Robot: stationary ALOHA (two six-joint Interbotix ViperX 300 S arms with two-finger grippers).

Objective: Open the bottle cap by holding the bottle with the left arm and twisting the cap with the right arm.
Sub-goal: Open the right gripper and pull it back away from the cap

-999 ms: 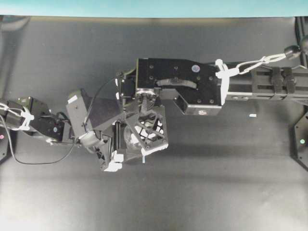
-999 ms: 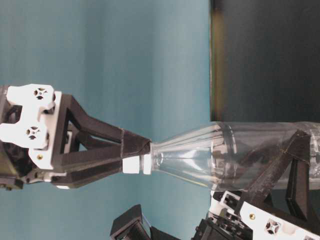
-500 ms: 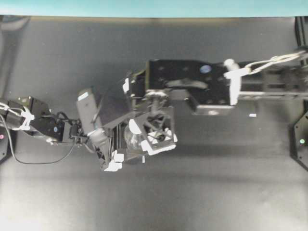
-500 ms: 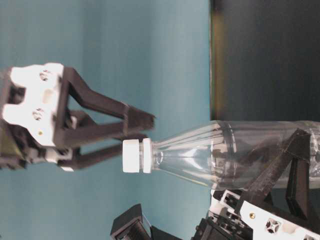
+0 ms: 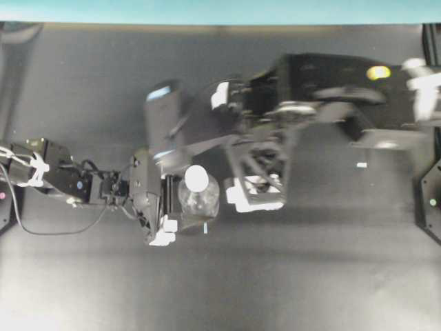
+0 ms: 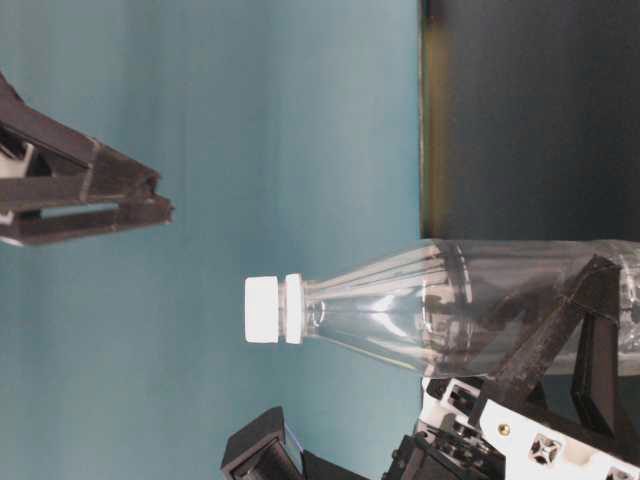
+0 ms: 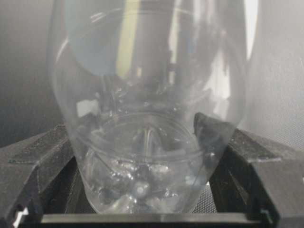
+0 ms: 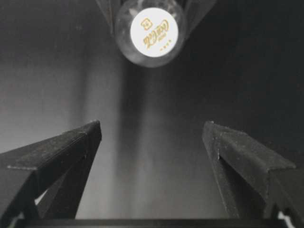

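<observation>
Clear plastic fills your left gripper [image 5: 180,200]: its fingers [image 7: 228,142] clasp the bottle [image 5: 199,196], standing upright on the dark tabletop [image 5: 310,276], white bottle cap [image 5: 196,178] on top. At three o'clock from the cap, your right gripper [image 5: 258,181] hangs spread wide, holding nothing, clear of it.

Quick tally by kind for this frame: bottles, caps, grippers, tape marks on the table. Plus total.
Bottles: 1, the clear bottle
Caps: 1, the white cap, on the bottle
Grippers: 2, the left gripper around the bottle's body, the right gripper open and clear of the cap
Tape marks: 1, a small white tape mark on the table
Total: 5
</observation>
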